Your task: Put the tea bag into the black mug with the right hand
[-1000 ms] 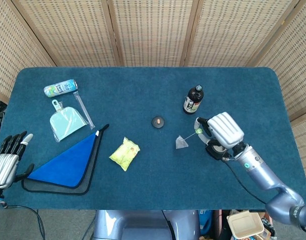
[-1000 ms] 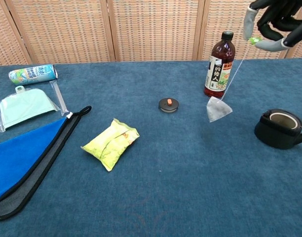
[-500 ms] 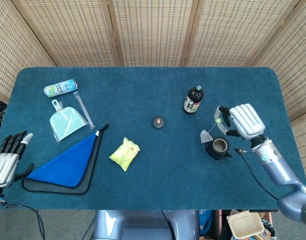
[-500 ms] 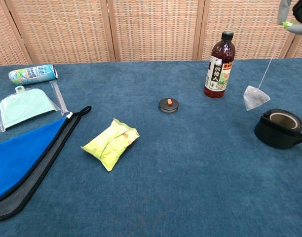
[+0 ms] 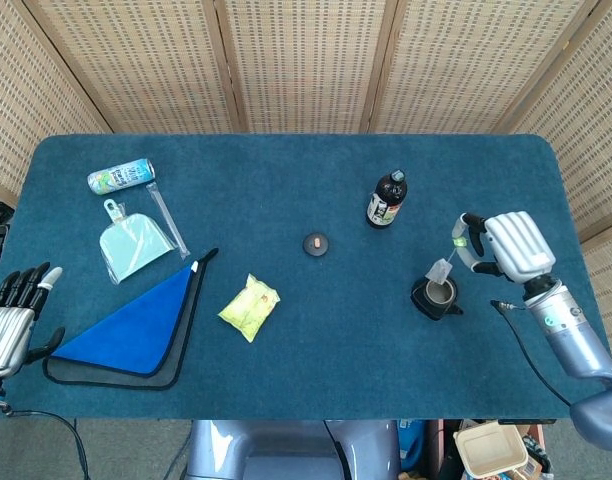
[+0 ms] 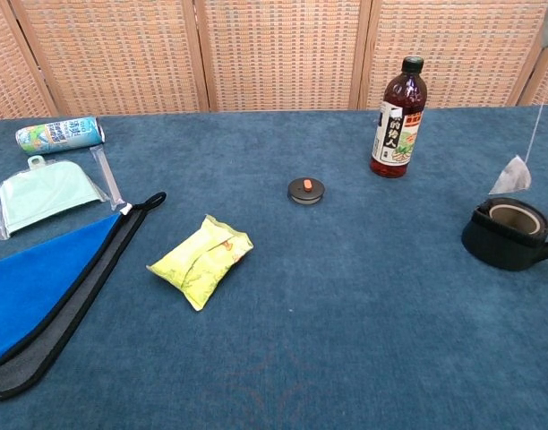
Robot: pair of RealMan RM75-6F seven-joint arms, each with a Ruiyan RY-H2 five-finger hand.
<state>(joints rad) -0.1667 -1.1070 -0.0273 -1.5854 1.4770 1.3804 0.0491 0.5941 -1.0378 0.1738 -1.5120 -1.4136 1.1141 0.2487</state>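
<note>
The black mug stands on the blue table at the right. My right hand is just right of it and raised, pinching the green tag of the tea bag's string. The tea bag hangs from the string directly above the mug's opening, not touching the rim as far as the chest view shows. In that view only a sliver of the hand shows at the top right corner. My left hand hovers open above the table's left front edge, holding nothing.
A dark bottle stands behind the mug to its left. A small black lid and a yellow packet lie mid-table. A blue cloth, a mint dustpan and a can lie at the left.
My right hand has moved rightward, carrying the hanging tea bag from left of the mug to directly over its opening. The left hand has stayed put.
</note>
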